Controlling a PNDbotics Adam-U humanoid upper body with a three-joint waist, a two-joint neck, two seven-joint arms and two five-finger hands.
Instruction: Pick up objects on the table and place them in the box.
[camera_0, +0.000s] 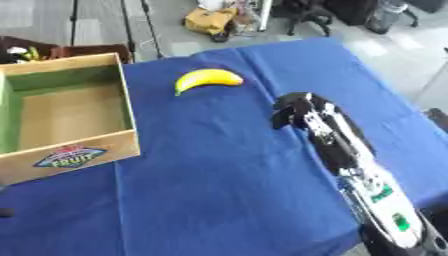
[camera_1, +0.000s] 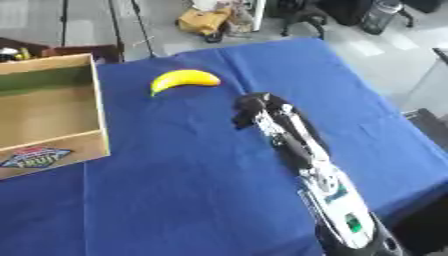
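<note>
The bench (camera_0: 227, 165), under a blue cloth, carries an open cardboard box (camera_0: 129, 107) at the left and a banana (camera_0: 207, 79) near the middle, just beyond the box's far right corner. The right robot hand (camera_0: 293, 111) hangs near the banana, apart from it, fingers pointing sideways, holding nothing; I'd open it, then close across the banana's thick middle. The banana is plain yellow, curved, lying flat.

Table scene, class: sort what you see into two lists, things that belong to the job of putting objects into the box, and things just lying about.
Belongs to the job:
- banana, lying on the blue tablecloth
- open cardboard box, at the table's left
- right hand, reaching toward the banana, not touching it

Just lying about:
- yellow bag on the floor beyond the table
</note>
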